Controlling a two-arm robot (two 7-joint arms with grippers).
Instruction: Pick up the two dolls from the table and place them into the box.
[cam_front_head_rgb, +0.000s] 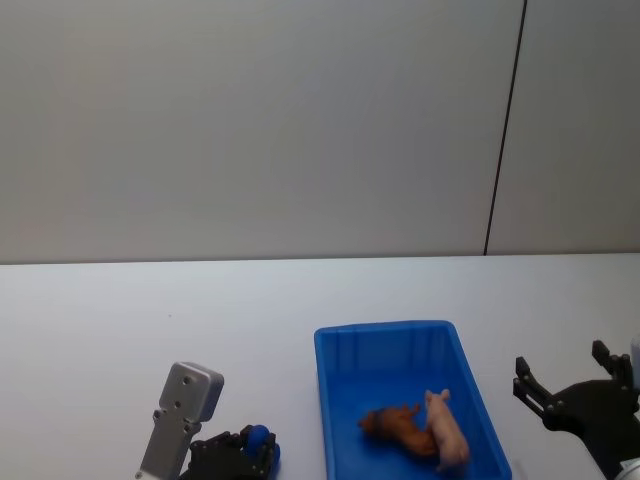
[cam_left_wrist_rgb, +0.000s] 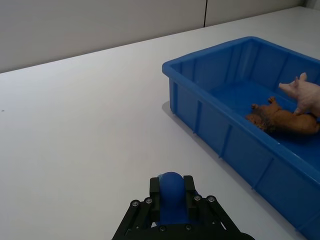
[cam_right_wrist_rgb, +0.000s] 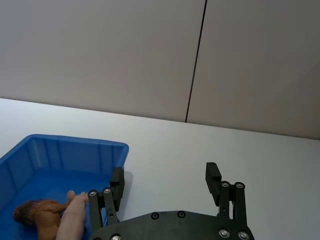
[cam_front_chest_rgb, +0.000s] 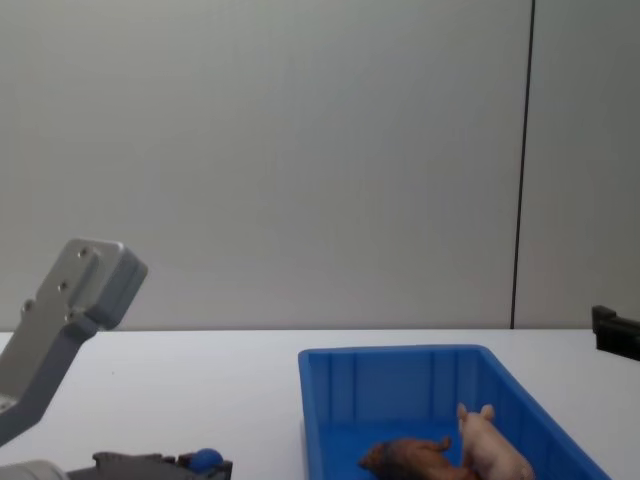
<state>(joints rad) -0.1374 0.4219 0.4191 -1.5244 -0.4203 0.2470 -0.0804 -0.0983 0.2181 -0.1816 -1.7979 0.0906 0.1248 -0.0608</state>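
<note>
Lion doll (cam_front_head_rgb: 398, 428) and pig doll (cam_front_head_rgb: 447, 432) lie touching inside the blue bin (cam_front_head_rgb: 335, 400), lower centre-right of the head view. My right end effector (cam_front_head_rgb: 562, 385) hangs released at lower right; my left end effector (cam_front_head_rgb: 250, 450), lower left above the worktop (cam_front_head_rgb: 120, 330), is clenched on a blue ball (cam_left_wrist_rgb: 171, 187).

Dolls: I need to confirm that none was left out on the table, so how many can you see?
2, both inside the blue box: the brown lion lies on its floor, and the pink pig is against the lion's right side.
</note>
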